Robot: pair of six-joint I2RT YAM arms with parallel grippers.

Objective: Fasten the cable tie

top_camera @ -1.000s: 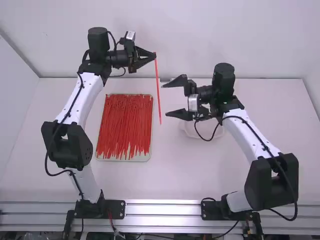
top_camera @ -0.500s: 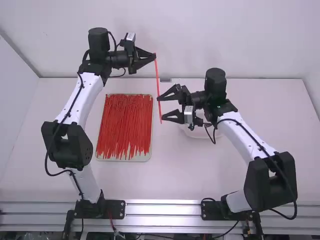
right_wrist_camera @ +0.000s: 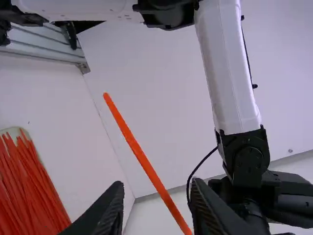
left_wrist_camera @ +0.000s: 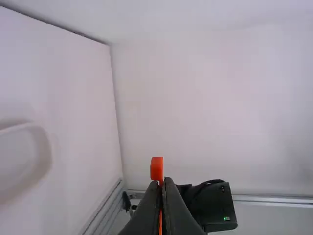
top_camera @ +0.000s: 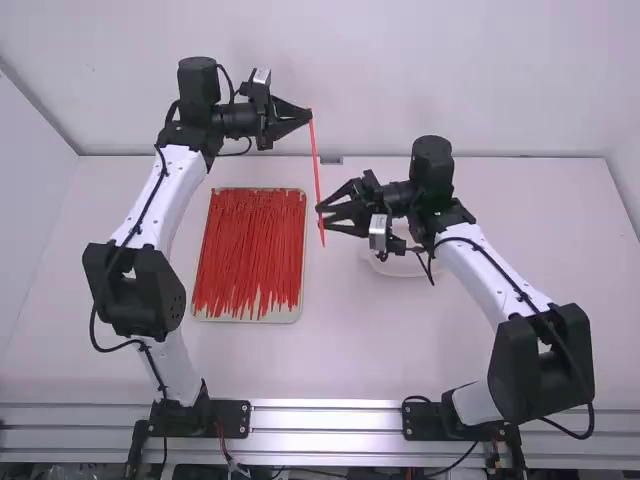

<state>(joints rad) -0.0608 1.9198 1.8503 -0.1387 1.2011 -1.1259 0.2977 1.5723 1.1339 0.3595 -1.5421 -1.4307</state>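
Pinching a thin straight red cable tie (top_camera: 317, 175), left hand (top_camera: 307, 112); right hand (top_camera: 322, 217) (black, tapered) ajar around it.

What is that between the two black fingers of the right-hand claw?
A red cable tie runs between the right gripper's open fingers, as the right wrist view shows.

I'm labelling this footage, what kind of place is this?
Likely a robotics lab bench: a white table, a left arm and right arm mounted on an aluminium rail, and a tray of red cable ties.
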